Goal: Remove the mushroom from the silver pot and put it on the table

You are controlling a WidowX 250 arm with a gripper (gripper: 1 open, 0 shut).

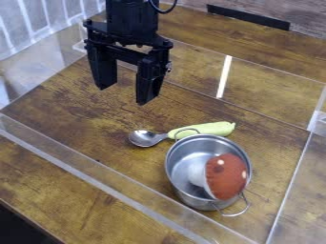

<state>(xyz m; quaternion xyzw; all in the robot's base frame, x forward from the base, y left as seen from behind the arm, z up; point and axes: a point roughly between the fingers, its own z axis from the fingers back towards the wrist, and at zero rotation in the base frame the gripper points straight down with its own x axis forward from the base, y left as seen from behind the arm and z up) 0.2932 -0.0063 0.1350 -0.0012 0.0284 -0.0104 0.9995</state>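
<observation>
While hanging above the table (76, 105) at upper left, pointing fingers straight down, gripper (122, 88) spread wide, gripping nothing. Lying on its side inside the silver pot (192, 186) at lower right: mushroom (226, 174). Lying just beside the pot: spoon (178, 133).

The dark brown wood-plank table (90, 133), edged by clear acrylic walls (76, 176), fills the frame. On it, lower right, sits the small round shiny silver pot (185, 181) (loop handle toward the bottom edge). Just beside the pot's upper-left rim lies a metal spoon with yellow-green handle (178, 133), bowl pointing left.
</observation>
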